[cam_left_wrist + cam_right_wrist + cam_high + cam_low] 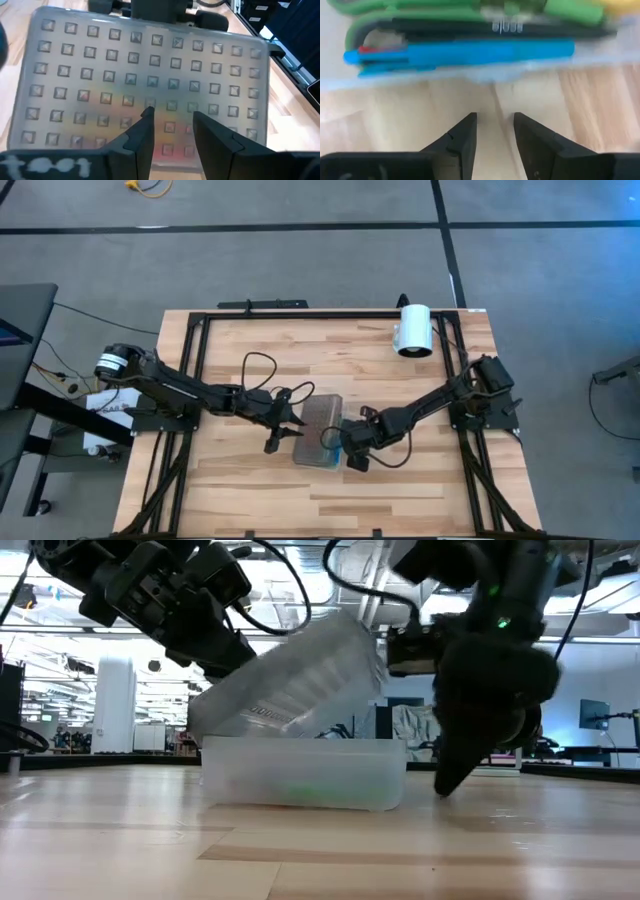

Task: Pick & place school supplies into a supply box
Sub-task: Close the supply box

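Two grippers, box (318, 435) on wood table (400, 490).

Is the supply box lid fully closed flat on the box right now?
No. In the low view the lid stands tilted up over the supply box, raised on the side toward the right gripper.

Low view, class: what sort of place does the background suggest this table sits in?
Probably a large open lab or workshop: bright ceiling lights, monitors along the far side, and a wooden table with the clear supply box.
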Robot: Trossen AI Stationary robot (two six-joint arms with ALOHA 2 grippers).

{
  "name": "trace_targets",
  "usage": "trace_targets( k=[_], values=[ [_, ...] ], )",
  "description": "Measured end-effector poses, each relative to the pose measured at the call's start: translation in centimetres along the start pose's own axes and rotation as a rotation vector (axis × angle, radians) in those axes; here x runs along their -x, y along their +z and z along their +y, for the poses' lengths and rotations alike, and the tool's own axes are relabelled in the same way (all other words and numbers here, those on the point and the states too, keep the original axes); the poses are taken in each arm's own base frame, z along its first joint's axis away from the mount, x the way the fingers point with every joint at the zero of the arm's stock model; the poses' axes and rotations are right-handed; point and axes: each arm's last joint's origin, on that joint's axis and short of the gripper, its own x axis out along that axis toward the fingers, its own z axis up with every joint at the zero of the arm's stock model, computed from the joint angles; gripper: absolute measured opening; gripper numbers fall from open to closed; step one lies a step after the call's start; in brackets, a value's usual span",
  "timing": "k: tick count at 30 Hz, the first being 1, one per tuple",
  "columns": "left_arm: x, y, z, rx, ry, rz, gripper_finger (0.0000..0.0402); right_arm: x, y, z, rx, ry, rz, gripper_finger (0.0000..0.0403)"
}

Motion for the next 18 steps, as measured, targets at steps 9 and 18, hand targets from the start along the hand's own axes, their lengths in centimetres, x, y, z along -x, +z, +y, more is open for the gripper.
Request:
trace_targets(
  k=[9,18],
  values=[
    [0.0,-0.1,0.0,0.040,0.010,0.014,0.0124,5.5,-0.5,1.2,-0.063,-0.004,-0.150,0.0123],
    [0.2,-2.1,0.1,0.096,0.066,0.205,0.0124,5.7,-0.1,0.7,-0.052,-0.050,-0.184,0.0122]
  ],
)
